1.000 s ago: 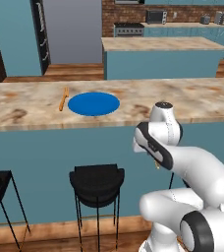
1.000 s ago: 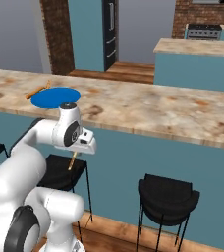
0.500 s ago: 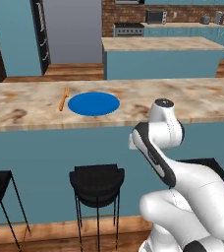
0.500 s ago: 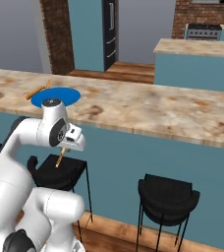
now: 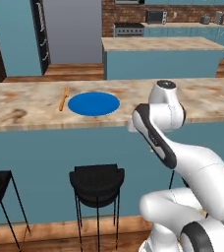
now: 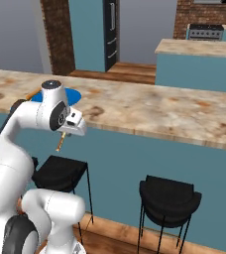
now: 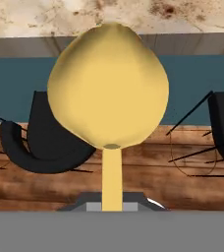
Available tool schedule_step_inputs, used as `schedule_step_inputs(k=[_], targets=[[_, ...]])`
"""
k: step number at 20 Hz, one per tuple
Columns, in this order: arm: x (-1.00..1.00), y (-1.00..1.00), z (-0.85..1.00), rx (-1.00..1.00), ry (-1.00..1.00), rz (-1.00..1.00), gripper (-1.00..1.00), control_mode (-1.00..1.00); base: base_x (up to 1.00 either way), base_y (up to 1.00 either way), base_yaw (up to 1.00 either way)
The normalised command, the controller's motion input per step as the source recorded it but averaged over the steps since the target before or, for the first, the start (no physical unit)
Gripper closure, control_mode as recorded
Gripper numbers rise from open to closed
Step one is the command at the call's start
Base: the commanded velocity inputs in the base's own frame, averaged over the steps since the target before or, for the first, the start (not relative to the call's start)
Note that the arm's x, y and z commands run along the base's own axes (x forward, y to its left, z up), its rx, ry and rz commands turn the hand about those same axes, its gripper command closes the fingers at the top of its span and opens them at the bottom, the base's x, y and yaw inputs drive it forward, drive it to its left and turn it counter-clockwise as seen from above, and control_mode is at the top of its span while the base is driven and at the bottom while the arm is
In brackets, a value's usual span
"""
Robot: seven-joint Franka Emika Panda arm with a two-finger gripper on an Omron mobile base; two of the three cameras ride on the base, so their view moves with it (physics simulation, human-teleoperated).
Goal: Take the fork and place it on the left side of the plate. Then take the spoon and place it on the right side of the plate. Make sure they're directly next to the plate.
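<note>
On the counter (image 5: pixel 25 110) in the left base view, the fork (image 5: pixel 63 98) lies just beside the left edge of the plate (image 5: pixel 94 104), so the first placement looks done; the plate's right side is bare for the second utensil. In the right base view, the gripper (image 6: pixel 63 135) hangs off the near edge of the counter, below its top, clamped on the spoon (image 6: pixel 60 142), whose end points down. In the hand view, the spoon's bowl looms close, its handle pinched at the bottom, stools (image 7: pixel 45 140) beyond.
</note>
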Motion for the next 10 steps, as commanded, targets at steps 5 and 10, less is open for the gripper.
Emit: schedule_step_inputs(k=[5, 10], targets=[[0.95, 0.01, 0.09, 0.00, -0.05, 0.00, 1.00, -1.00, 0.00, 0.00, 0.00], [1.00, 0.00, 0.11, 0.00, 0.01, 0.00, 1.00, -1.00, 0.00, 0.00, 0.00]])
